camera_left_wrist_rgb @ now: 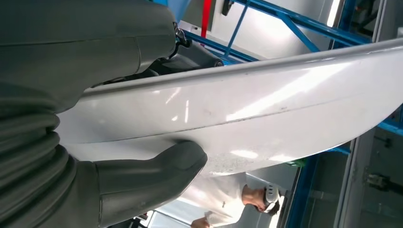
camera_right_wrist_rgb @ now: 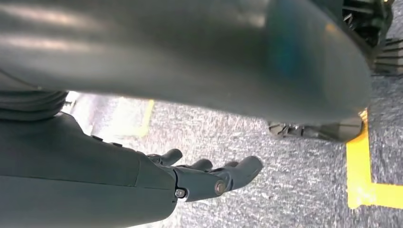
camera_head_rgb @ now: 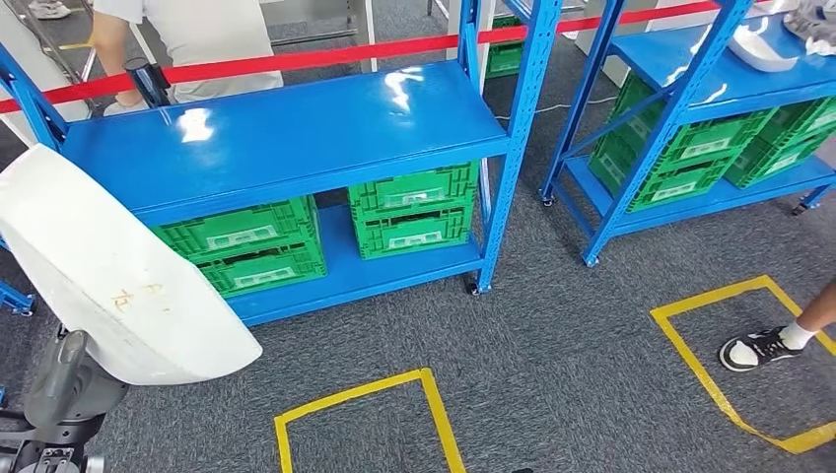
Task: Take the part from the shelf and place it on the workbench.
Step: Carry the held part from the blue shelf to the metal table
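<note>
Grey carpet (camera_head_rgb: 552, 325) marked with yellow tape squares (camera_head_rgb: 365, 414) lies under blue shelving (camera_head_rgb: 286, 138). Off the shelf, the white curved part (camera_head_rgb: 108, 276) is gripped by the left hand (camera_left_wrist_rgb: 71, 142), thumb (camera_left_wrist_rgb: 161, 166) pressed on its face. Beyond it sit green crates (camera_head_rgb: 414, 207) and a person (camera_head_rgb: 197, 39). The right hand (camera_right_wrist_rgb: 190, 178) hangs over carpet, fingers (camera_right_wrist_rgb: 242, 168) extended, holding nothing.

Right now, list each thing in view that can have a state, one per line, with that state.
white part: off the shelf, held up by the left hand, not yet set down.
left hand: grips the part, thumb pressed on its surface.
right hand: holds nothing, fingers stretched out over the carpet.
blue shelf: top deck bare and glossy.
green crates: stacked in pairs on the lower deck.
red barrier tape: stretched taut behind the shelf.
</note>
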You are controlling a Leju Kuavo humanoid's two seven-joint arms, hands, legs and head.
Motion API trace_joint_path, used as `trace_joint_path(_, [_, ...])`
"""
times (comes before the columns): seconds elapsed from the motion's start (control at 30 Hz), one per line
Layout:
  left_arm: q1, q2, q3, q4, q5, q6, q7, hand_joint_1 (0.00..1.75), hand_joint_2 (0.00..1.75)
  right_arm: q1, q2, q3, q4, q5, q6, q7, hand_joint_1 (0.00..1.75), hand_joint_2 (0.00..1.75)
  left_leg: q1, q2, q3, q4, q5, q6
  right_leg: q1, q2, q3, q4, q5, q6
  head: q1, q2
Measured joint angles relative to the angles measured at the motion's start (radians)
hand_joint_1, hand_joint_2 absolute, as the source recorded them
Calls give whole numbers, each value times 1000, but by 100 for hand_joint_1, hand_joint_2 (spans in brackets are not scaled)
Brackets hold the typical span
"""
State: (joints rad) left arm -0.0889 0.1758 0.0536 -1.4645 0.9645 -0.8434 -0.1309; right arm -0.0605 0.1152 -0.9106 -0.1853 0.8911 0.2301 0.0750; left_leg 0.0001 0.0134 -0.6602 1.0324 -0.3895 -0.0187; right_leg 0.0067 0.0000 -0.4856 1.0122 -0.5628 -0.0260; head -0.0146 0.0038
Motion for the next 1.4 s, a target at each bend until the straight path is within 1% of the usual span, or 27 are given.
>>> trace_joint_path(0.07, [-5, 7, -2, 10, 2, 0, -4, 175, 175, 0, 2, 0, 0, 1, 0, 0, 0, 0, 2, -3, -11, 8, -15, -12, -3, -3, -18, -5, 24, -13, -1, 0])
trace_joint_path(0.1, [-5, 12, -3, 13, 3, 0, -6, 175, 175, 0, 2, 0, 0, 0, 0, -2, 0, 0, 3, -6, -21, 32, -51, -19, -6, -5, -31, -7, 38, -19, -2, 0])
trace_joint_path(0.17, [-6, 17, -7, 17, 6, 0, -10, 175, 175, 0, 2, -1, 0, -2, 0, -3, 0, 0, 7, -8, -44, 135, -156, -29, -8, -5, -61, -8, 63, -26, -5, 0])
trace_joint_path(0.2, [-7, 18, -11, 18, 7, 0, -10, 175, 175, 0, 2, -1, 0, -3, 0, -2, 0, 0, 9, -8, -50, 196, -193, -34, -8, -5, -76, -7, 76, -26, -5, 0])
trace_joint_path(0.23, [-9, 17, -15, 20, 7, 0, -9, 175, 175, 1, 2, -1, 0, -6, 0, -1, 0, 0, 10, -9, -50, 246, -203, -37, -8, -6, -93, -5, 89, -25, -5, 0])
trace_joint_path(0.3, [-24, 14, -25, 26, 6, 0, -3, 175, 175, 0, 2, -4, 0, -14, 0, 0, 0, 0, 12, -9, -12, 260, -161, -39, -8, -8, -125, 2, 113, -20, -6, 0])
trace_joint_path(0.33, [-35, 12, -31, 29, 5, 1, 0, 175, 175, 0, 3, -6, 0, -20, 0, 1, 0, 0, 13, -9, 36, 212, -136, -38, -9, -9, -142, 6, 124, -17, -6, 0])
trace_joint_path(0.4, [-60, 8, -41, 32, 4, 4, 8, 175, 175, -2, 5, -12, 0, -28, -1, 8, 0, 0, 11, -12, 145, 65, -142, -31, -7, -9, -166, 15, 142, -8, -5, 0])
trace_joint_path(0.43, [-69, 5, -45, 33, 4, 6, 15, 175, 175, -4, 7, -15, 0, -30, -1, 15, 0, 0, 9, -13, 182, 6, -158, -25, -7, -9, -172, 16, 152, -3, -4, 0])
trace_joint_path(0.47, [-76, 1, -49, 33, 4, 9, 23, 175, 175, -5, 8, -18, 0, -31, -2, 22, 0, 0, 5, -14, 196, -24, -171, -18, -7, -9, -175, 15, 162, 3, -4, 0])
trace_joint_path(0.53, [-84, -7, -57, 36, 5, 14, 36, 175, 175, -4, 13, -25, 0, -36, -3, 29, 0, 0, 4, -12, 183, -36, -159, 1, -8, -7, -180, 9, 181, 15, -4, 0])
trace_joint_path(0.57, [-87, -10, -61, 39, 5, 15, 39, 175, 175, -2, 14, -29, 0, -41, -3, 28, 0, 0, 5, -10, 174, -37, -148, 11, -9, -5, -187, 15, 170, 22, -4, 0])
trace_joint_path(0.63, [-90, -16, -66, 42, 5, 16, 42, 175, 175, 1, 16, -36, 0, -46, -2, 22, 0, 0, 9, -5, 149, -39, -120, 27, -12, -2, -213, 82, 88, 33, -3, 0])
trace_joint_path(0.7, [-88, -19, -67, 44, 4, 16, 42, 175, 175, 1, 18, -39, 0, -41, -2, 18, 0, 0, 8, -4, 114, -35, -93, 32, -13, 0, -242, 211, -15, 41, -1, 0])
trace_joint_path(0.73, [-86, -20, -67, 46, 5, 17, 40, 175, 175, 1, 18, -40, 0, -35, -1, 16, 0, 0, 8, -4, 96, -32, -81, 32, -14, -1, -248, 267, -35, 43, -1, 0])
trace_joint_path(0.8, [-77, -21, -66, 49, 4, 17, 35, 175, 175, 2, 17, -40, 0, -25, -2, 8, 0, 0, 8, -3, 59, -23, -59, 28, -15, -1, -218, 295, -4, 44, -1, 0])
trace_joint_path(0.87, [-64, -20, -60, 48, 1, 17, 28, 175, 175, 1, 16, -40, 0, -22, -3, -6, 0, 0, 8, -3, 26, -11, -41, 20, -16, 0, -120, 189, 35, 42, -1, 0])
trace_joint_path(0.93, [-54, -18, -51, 44, -2, 17, 23, 175, 175, -1, 15, -40, 0, -24, -3, -16, 0, 0, 6, -2, 7, -2, -25, 9, -14, 3, -23, 50, 18, 31, -1, 0])
trace_joint_path(0.97, [-51, -17, -48, 41, -2, 17, 21, 175, 175, -2, 15, -40, 0, -24, -3, -18, 0, 0, 5, -2, 3, -2, -16, 3, -12, 4, -2, 12, 5, 26, -1, 0])
trace_joint_path(1.03, [-45, -16, -42, 40, -2, 17, 19, 175, 175, -2, 16, -40, 0, -26, -3, -19, 0, 0, 6, -3, -1, -8, 2, -9, -11, 4, -6, -4, 12, 11, -1, 0])
trace_joint_path(1.07, [-42, -15, -40, 40, -2, 17, 19, 175, 175, -2, 16, -40, 0, -26, -3, -19, 0, 0, 7, -5, -7, -5, -4, -15, -12, 2, -13, -6, 21, 3, -2, 0])
trace_joint_path(1.13, [-35, -14, -34, 39, -4, 17, 19, 175, 175, -3, 16, -40, 0, -25, -3, -20, 0, 0, 9, -9, -28, 46, -69, -26, -16, -3, -34, -11, 45, -13, -3, 0])
trace_joint_path(1.2, [-35, -15, -27, 40, -6, 17, 20, 175, 175, -3, 15, -40, 0, -25, -3, -21, 0, 0, 11, -10, -55, 167, -166, -35, -14, -5, -62, -8, 67, -19, -5, 0])
trace_joint_path(1.23, [-35, -16, -23, 42, -8, 17, 20, 175, 175, -3, 15, -40, 0, -26, -3, -24, 0, 0, 11, -10, -62, 226, -191, -37, -13, -5, -77, -6, 78, -19, -5, 0])
trace_joint_path(1.27, [-35, -17, -19, 43, -10, 17, 20, 175, 175, -3, 15, -40, 0, -28, -3, -26, 0, 0, 11, -10, -58, 263, -192, -37, -12, -6, -93, -3, 89, -19, -5, 0])
trace_joint_path(1.33, [-36, -18, -15, 45, -12, 17, 20, 175, 175, -3, 15, -41, 0, -29, -3, -30, 0, 0, 10, -11, -1, 233, -147, -33, -10, -6, -122, 2, 107, -17, -5, 0])
trace_joint_path(1.4, [-39, -19, -13, 44, -12, 18, 20, 175, 175, -4, 15, -41, 0, -30, -3, -31, 0, 0, 7, -12, 105, 94, -127, -24, -10, -6, -142, 9, 123, -10, -5, 0])
